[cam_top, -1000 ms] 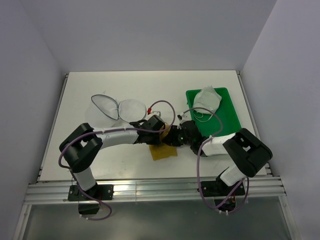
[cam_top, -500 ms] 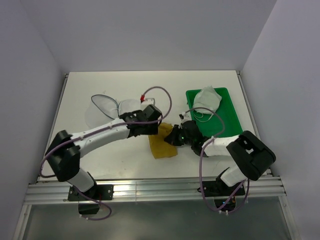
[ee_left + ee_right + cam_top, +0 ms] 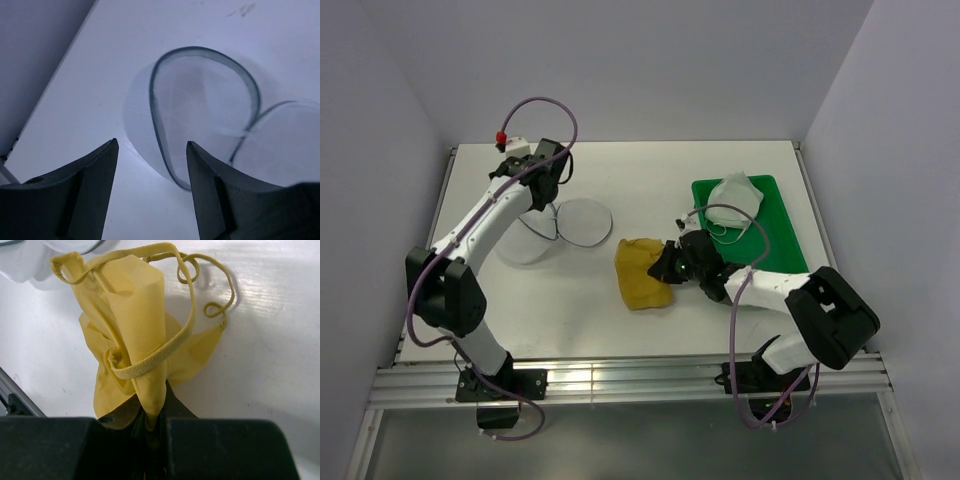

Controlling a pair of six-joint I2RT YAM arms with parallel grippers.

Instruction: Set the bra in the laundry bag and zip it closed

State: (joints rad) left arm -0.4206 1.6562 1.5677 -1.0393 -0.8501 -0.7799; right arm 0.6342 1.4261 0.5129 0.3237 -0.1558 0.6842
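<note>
At the far left of the worktop (image 3: pixel 720 165), the left gripper (image 3: pixel 151 145) hangs above the bag (image 3: pixel 200 110) with its jaws spread and nothing between them. The bag lies unzipped. 1 half stands up as a shallow cup with its dark rim showing, and the other lies flat just beside it. The mesh looks light and limp, so a poor bite on the rim would likely push the cup flat or skate the whole bag across the worktop instead of holding the mouth open. A grab through both layers would pinch the opening closed. Right of the bag and apart from it, the bra (image 3: pixel 642 275) sits bunched on the worktop, between the bag and the green tray (image 3: pixel 775 245). The right gripper (image 3: pixel 670 268) is pressed together on 1 fold of the yellow fabric at the bra's right edge. That hold is small, so the cloth may slip free if it drags on the surface on the way over. In the wrist view 2 strap loops trail loose beyond the bunch. These could catch the rim, hang outside the pouch, or jam the zipper when it is drawn. The 2 arms would also meet over the bag, so crowding is a risk. The white garment (image 3: pixel 733 198) on the tray lies clear of all this.
</note>
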